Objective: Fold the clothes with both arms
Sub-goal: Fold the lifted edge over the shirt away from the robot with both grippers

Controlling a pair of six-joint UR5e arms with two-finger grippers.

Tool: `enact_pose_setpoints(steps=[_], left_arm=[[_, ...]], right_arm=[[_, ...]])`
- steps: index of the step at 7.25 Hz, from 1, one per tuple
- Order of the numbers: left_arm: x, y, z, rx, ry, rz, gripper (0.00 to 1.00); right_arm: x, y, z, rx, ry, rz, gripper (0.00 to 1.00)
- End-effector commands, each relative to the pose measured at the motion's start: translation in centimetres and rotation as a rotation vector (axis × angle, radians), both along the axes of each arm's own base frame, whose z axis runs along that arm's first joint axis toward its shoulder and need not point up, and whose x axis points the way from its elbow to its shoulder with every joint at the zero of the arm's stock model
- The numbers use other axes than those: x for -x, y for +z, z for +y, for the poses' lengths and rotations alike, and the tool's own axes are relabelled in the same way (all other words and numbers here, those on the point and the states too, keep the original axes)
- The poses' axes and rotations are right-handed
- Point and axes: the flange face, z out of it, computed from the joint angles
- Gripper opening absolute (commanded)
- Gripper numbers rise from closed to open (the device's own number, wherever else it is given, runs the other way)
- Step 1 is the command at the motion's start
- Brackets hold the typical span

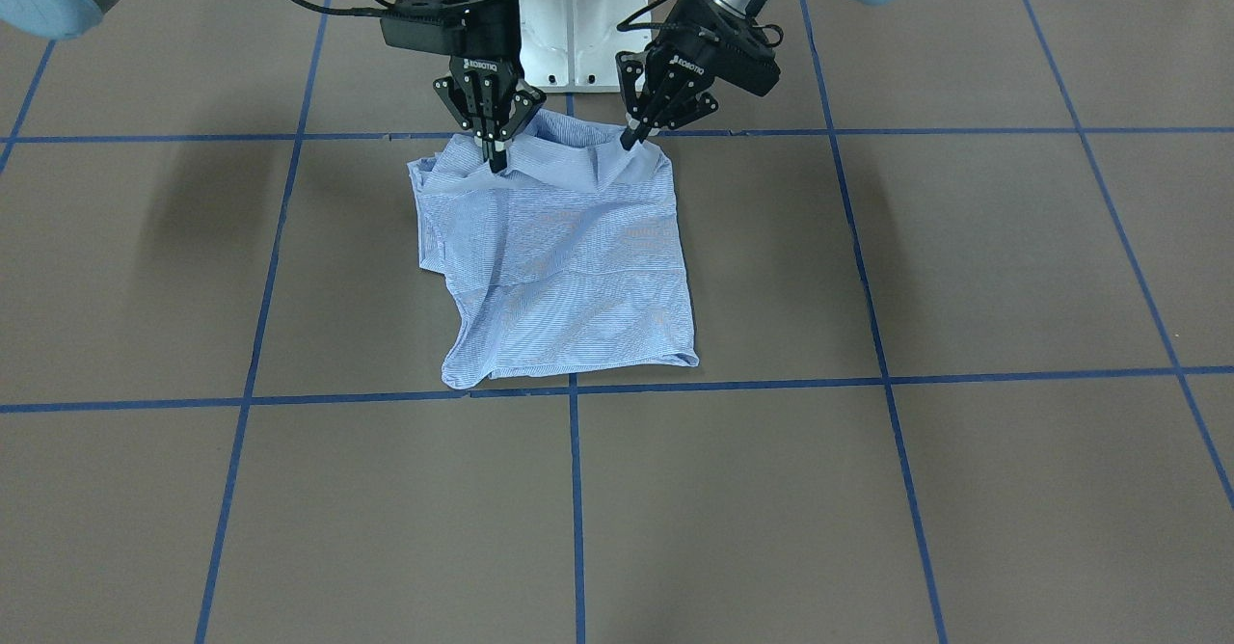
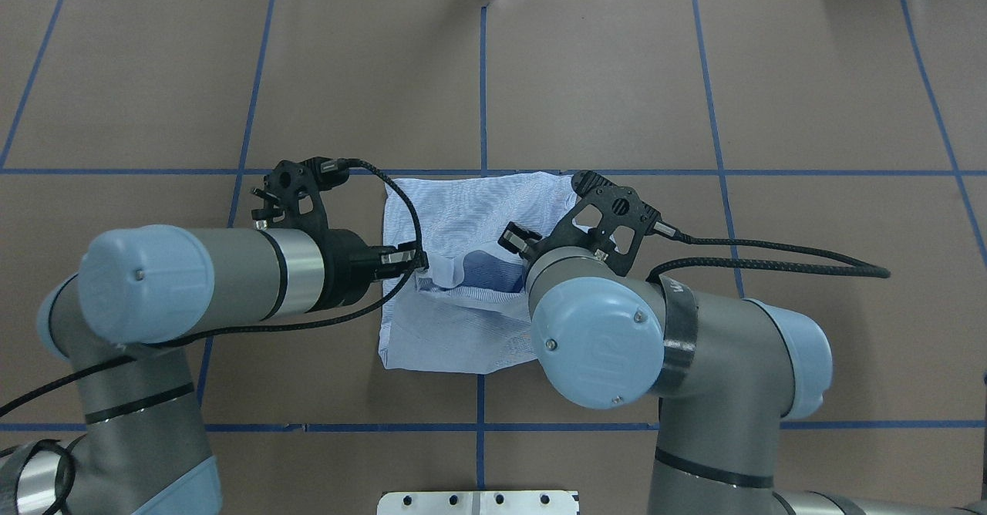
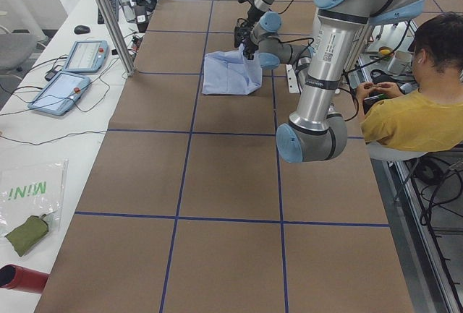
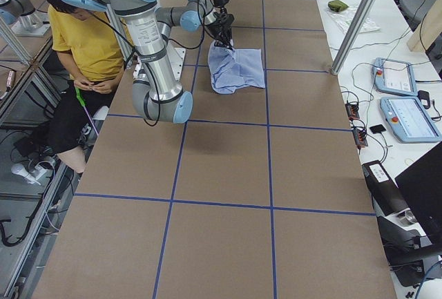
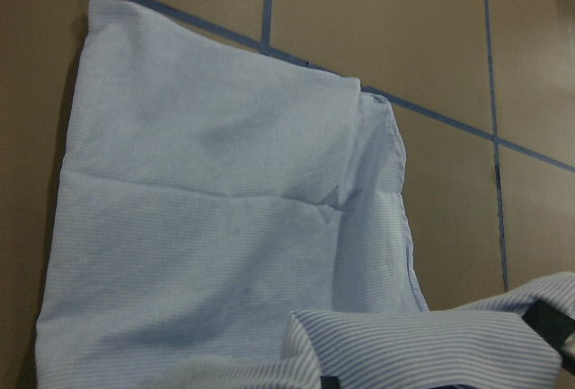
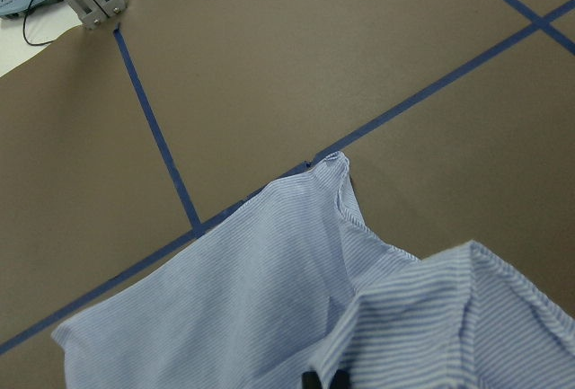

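The light blue-and-white striped shirt (image 1: 569, 258) lies folded into a rough rectangle at the middle of the brown table; it also shows in the overhead view (image 2: 463, 207) and the side views (image 3: 228, 74) (image 4: 238, 68). Its edge nearest the robot is raised off the table. My left gripper (image 1: 631, 138) is shut on one corner of that raised edge, as the overhead view (image 2: 422, 262) also shows. My right gripper (image 1: 496, 160) is shut on the other corner; overhead, its own wrist partly hides it. Both wrist views show striped cloth (image 5: 207, 227) (image 6: 269, 308) hanging just below the fingers.
Blue tape lines (image 1: 574, 384) divide the table into squares. The white pedestal base (image 1: 574, 17) stands just behind the shirt. A seated person in yellow (image 3: 412, 110) is beside the robot. Teach pendants (image 4: 400, 99) lie on the white bench past the table's far edge.
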Motion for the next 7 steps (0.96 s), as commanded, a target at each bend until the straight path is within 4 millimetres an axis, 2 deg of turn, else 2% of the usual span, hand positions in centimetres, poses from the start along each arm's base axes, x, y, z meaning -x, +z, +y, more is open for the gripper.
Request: enact_pose_setpoints(steps=[1, 2, 3, 5, 6, 7], left_arm=[[-3.3, 2.8, -5.9, -0.016, -0.047, -0.108, 0.0], [-5.4, 3.2, -8.6, -0.012, -0.065, -0.132, 0.0], [-6.2, 4.8, -10.8, -0.02, -0.08, -0.151, 0.0], [-6.0, 6.9, -13.0, -0.052, -0.102, -0.149, 0.0], [-5.9, 7.5, -13.6, -0.05, -0.107, -0.16, 0.0], [-6.0, 7.9, -13.8, -0.045, -0.108, -0.168, 0.0]], right_arm=[[2.6, 2.5, -3.8, -0.016, 0.012, 0.04, 0.0], [4.5, 3.0, -5.2, -0.015, 0.021, 0.049, 0.0], [6.4, 3.3, -6.6, -0.009, 0.028, 0.071, 0.0], [9.6, 5.7, -9.8, -0.004, 0.049, 0.093, 0.0], [10.4, 6.0, -11.1, -0.012, 0.043, 0.106, 0.0], [10.2, 6.2, -11.7, -0.02, 0.023, 0.126, 0.0]])
